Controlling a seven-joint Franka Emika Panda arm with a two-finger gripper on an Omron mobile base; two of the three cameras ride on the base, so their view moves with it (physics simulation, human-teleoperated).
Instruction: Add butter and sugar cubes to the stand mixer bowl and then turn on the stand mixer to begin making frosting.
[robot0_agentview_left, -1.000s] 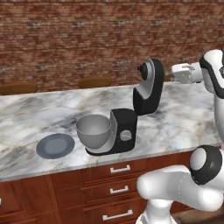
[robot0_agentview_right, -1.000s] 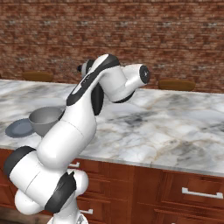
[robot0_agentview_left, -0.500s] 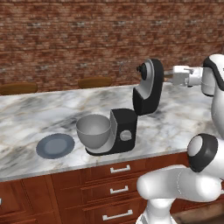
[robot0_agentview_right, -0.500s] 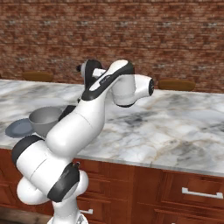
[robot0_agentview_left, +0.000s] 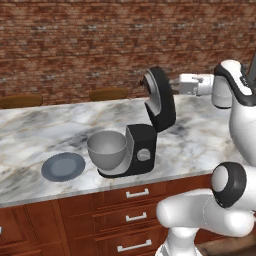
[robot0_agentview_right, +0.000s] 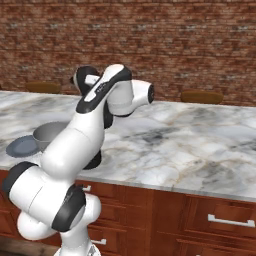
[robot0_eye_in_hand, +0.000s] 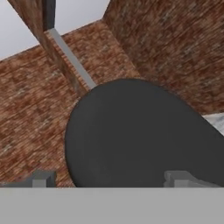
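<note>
The black stand mixer (robot0_agentview_left: 141, 150) stands on the marble counter with its head (robot0_agentview_left: 160, 97) tilted up. The grey stand mixer bowl (robot0_agentview_left: 106, 149) sits in front of the base and looks empty from here. My gripper (robot0_agentview_left: 176, 85) reaches in from the right, right up against the back of the raised head. The hand view has that rounded black head (robot0_eye_in_hand: 140, 135) very close, and my gripper (robot0_eye_in_hand: 113, 179) is open around nothing, one fingertip at each bottom corner. From the right base view the bowl (robot0_agentview_right: 49, 135) peeks out beside my arm. The butter and sugar cubes are out of view.
A flat blue-grey plate (robot0_agentview_left: 63, 166) lies left of the bowl, near the counter's front edge. A brick wall runs behind the counter (robot0_agentview_left: 210, 140). Wooden drawers (robot0_agentview_left: 132, 217) sit below it. My own arm (robot0_agentview_right: 90, 130) blocks much of the mixer in the right base view.
My hand has moved left up to the mixer head, and the head has tipped a little toward the bowl. Bowl, plate and mixer base have stayed put.
</note>
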